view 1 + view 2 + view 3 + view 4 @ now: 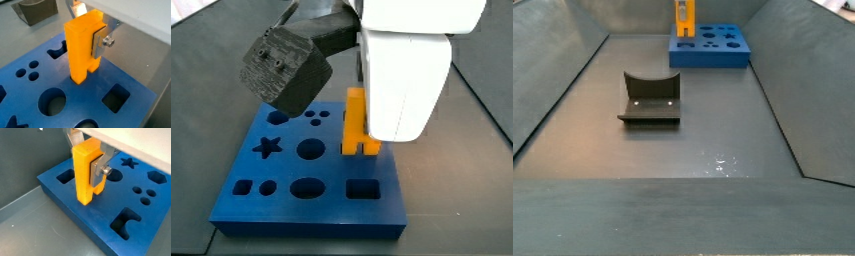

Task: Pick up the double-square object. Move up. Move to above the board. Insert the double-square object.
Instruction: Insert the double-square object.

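Wrist views: hand (100,44) clamped on double-square object (83,47), upright w/ tip at board (40,75); insert step, next push straight down.

A robotics lab test cell: a bare grey bin with sloped walls (567,90) fills a side view, its floor holding only the dark fixture (649,100) at centre left and the blue board (711,48) at top centre, where the gripper (366,125) holds the yellow peg (356,122) upright.
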Controlling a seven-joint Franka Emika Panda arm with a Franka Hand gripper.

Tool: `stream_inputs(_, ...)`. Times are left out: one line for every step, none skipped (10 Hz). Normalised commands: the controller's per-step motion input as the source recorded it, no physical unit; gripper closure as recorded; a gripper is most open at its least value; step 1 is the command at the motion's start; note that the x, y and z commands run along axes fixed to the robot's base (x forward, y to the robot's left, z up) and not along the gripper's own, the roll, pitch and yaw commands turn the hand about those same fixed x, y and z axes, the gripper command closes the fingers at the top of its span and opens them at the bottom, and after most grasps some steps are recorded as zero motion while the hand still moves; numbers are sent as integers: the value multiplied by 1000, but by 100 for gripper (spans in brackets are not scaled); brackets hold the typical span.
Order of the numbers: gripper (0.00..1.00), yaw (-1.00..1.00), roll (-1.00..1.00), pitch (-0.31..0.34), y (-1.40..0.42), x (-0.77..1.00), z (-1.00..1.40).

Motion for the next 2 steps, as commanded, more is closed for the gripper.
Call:
stream_inputs(100,0,0,-19,0,-6,0)
stream_inputs(100,0,0,0,0,0,0)
